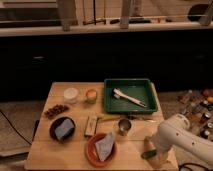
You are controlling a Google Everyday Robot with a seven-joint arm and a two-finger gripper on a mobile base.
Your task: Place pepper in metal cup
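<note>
- Room: dark cabinet fronts point(75, 60) run behind the bench at 12 o'clock. The floor is pale, and small clutter point(200, 107) sits off the bench at 3 o'clock.
- Bench point(55, 156): pale wood, busy with dishes.
- White arm point(176, 136): it enters from 4 o'clock, with the gripper point(152, 149) low at the bench's 5 o'clock corner. The arm hides it, so I cannot tell whether it is spread or pinching.
- Green tray point(112, 107): sits at 1 o'clock and holds a pale utensil point(129, 97).
- Orange bowl point(90, 152) at 6 o'clock and dark bowl point(54, 131) at 8 o'clock, each holding a blue cloth.
- Metal cup point(124, 126): upright, just right of centre, below the tray.
- Pepper point(147, 155): its green end shows on the bench at the gripper, well apart from the metal cup.
- Step, as judged: the pick-up. The placing is not yet done.
- Next move, as judged: get a sure hold and lift clear. Carry toward 10 o'clock and drop the pepper point-first into the narrow mouth.
</note>
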